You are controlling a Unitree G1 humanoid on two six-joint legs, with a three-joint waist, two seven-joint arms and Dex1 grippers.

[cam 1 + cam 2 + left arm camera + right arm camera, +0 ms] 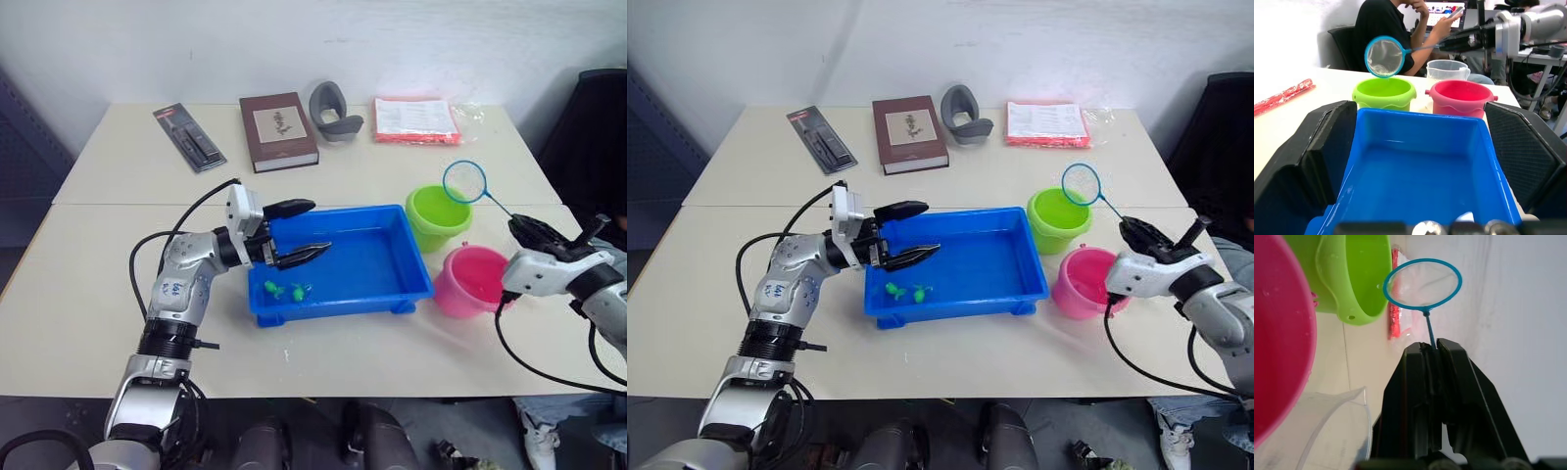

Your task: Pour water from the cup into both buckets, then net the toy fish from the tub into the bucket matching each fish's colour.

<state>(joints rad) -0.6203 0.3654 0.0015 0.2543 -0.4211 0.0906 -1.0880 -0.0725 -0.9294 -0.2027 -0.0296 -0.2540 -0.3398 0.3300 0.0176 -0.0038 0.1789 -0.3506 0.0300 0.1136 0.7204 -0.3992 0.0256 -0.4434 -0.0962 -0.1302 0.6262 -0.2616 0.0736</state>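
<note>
The blue tub (372,257) lies mid-table with two green toy fish (275,289) near its front left corner. Over the tub's left end my left gripper (321,225) hangs open and holds nothing. To the right of the tub stand the lime green bucket (437,216) and, nearer to me, the pink bucket (472,280). My right gripper (516,223) is shut on the thin handle of a blue-rimmed net (464,181), whose hoop hovers over the green bucket's far rim. The clear cup (1447,69) stands just to the right of the pink bucket, close under my right gripper.
Along the table's far edge lie a black packaged tool (189,137), a brown book (278,130), a grey curved object (335,111) and a red-edged packet of papers (415,119). A person (1386,29) sits beyond the table's right end, by a black chair (588,127).
</note>
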